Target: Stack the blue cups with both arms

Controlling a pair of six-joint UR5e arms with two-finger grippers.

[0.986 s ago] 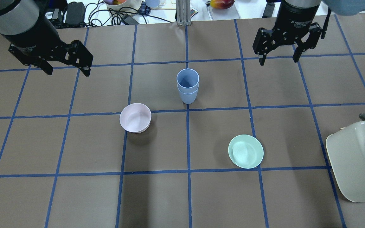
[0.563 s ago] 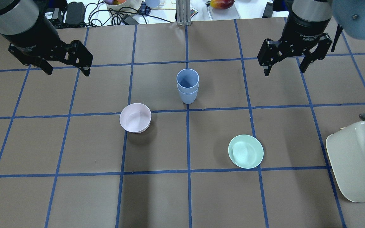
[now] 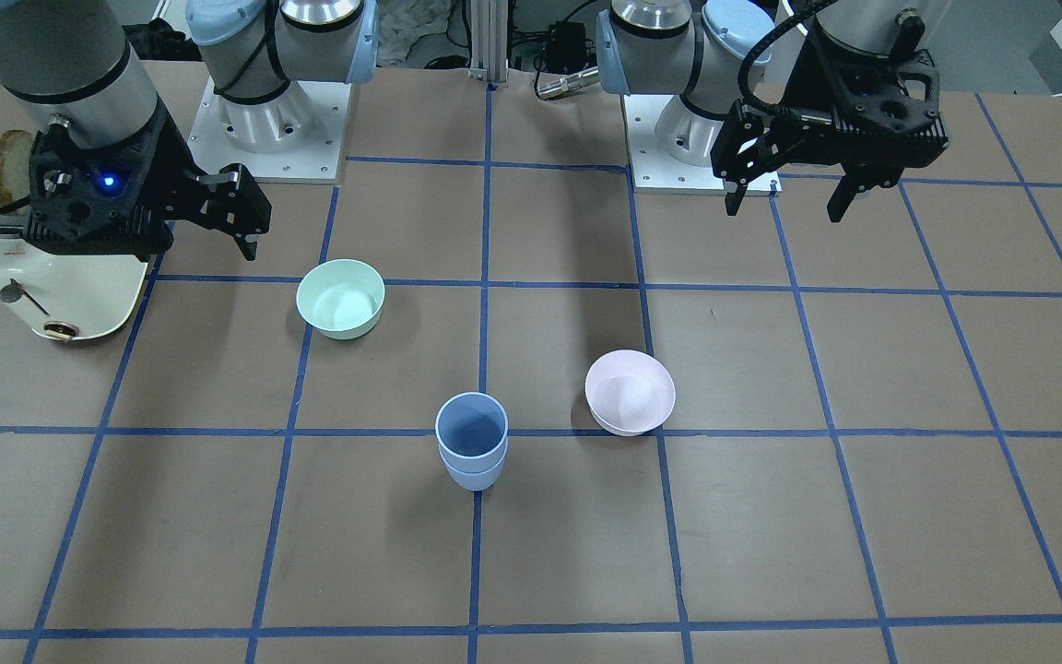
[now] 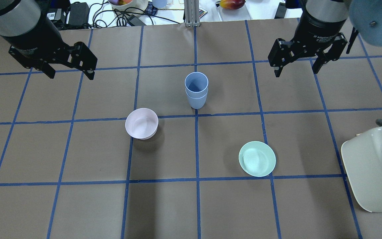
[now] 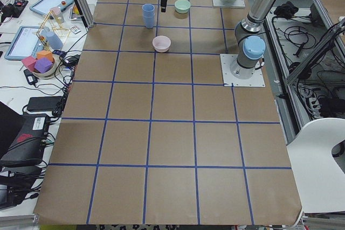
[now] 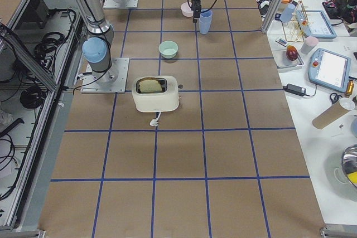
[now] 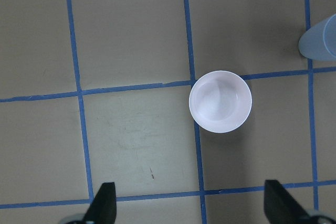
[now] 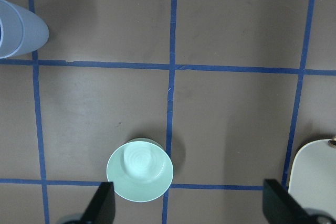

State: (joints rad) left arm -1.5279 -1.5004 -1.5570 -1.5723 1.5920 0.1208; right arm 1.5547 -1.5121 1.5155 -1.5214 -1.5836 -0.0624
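Observation:
The two blue cups (image 4: pixel 196 90) stand nested, one inside the other, upright near the table's middle; they also show in the front view (image 3: pixel 471 443). My left gripper (image 4: pixel 70 71) hangs open and empty over the table at the far left, well away from the cups. My right gripper (image 4: pixel 296 71) hangs open and empty at the far right, also well away. The left wrist view shows the cups' side (image 7: pixel 320 40) at its right edge. The right wrist view shows the cups (image 8: pixel 18 32) at its left edge.
A pale pink bowl (image 4: pixel 141 123) sits near-left of the cups. A mint green bowl (image 4: pixel 257 158) sits near-right of them. A cream toaster (image 4: pixel 373 169) holding toast stands at the right edge. Cables and clutter lie beyond the far edge.
My right gripper has shifted a little to the right and nearer, still open. The left gripper, cups and bowls have not moved.

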